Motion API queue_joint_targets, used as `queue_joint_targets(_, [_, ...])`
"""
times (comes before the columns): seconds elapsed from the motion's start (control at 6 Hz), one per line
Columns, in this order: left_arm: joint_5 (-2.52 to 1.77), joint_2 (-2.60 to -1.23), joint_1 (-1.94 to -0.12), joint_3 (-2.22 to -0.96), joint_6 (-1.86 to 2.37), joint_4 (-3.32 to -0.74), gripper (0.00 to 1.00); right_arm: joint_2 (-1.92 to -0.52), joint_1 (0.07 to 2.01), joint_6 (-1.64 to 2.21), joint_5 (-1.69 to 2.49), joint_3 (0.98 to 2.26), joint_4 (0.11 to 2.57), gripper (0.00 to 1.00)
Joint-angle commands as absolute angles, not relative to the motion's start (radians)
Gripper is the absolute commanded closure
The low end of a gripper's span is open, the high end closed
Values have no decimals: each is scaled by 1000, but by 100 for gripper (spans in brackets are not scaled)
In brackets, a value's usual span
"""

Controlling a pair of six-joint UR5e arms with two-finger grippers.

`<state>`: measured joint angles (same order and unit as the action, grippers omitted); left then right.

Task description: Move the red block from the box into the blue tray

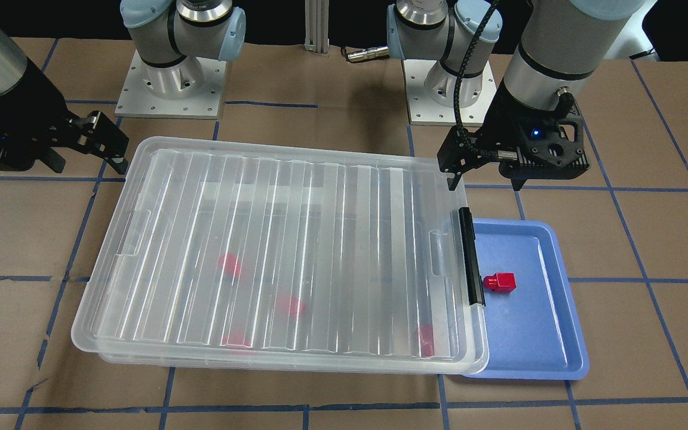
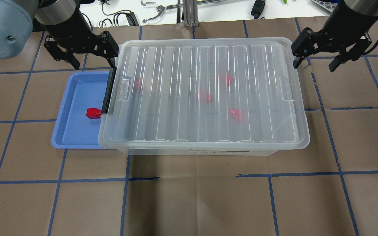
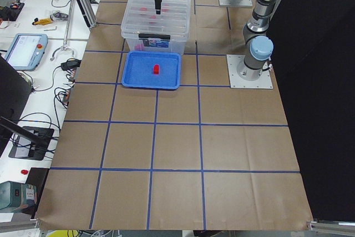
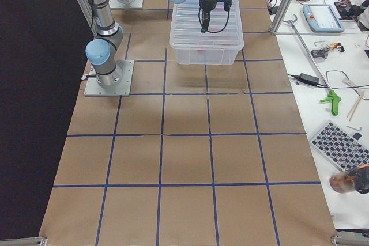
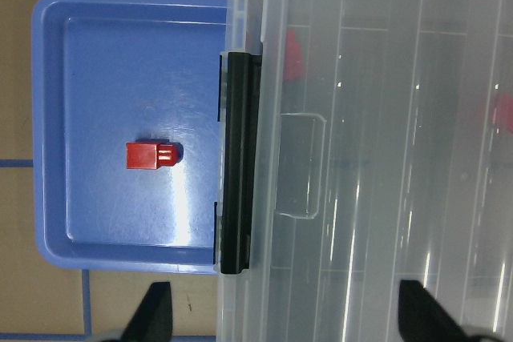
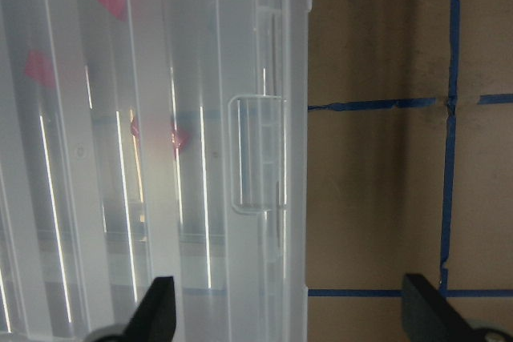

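One red block (image 2: 92,113) lies in the blue tray (image 2: 77,98), close to the box's black latch (image 2: 108,91). It also shows in the left wrist view (image 5: 150,155) and the front view (image 1: 500,282). The clear box (image 2: 202,91) has its ribbed lid on. Several more red blocks (image 2: 204,96) show blurred through the lid. My left gripper (image 2: 92,60) is open and empty, above the latch end of the box and the tray's far edge. My right gripper (image 2: 314,65) is open and empty, above the box's other short end.
The box overlaps the tray's inner long side. Brown paper with blue tape lines covers the table (image 2: 189,196). The two arm bases (image 1: 171,83) stand behind the box in the front view. Tools and cables lie beyond the table's far edge.
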<state>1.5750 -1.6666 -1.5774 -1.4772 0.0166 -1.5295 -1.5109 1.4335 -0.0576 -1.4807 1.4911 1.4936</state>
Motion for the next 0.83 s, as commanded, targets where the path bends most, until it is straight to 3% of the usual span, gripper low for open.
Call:
queue_joint_targets(0.0, [1581,-1675,-1577,-1482,15,-1529,1,-1491,1520,36,-1511,1430,1465,0])
queue_joint_targets(0.67, [1572,-1675,-1577,-1468,17,-1529,1,-1483,1592,112,-1559,1425,1476,0])
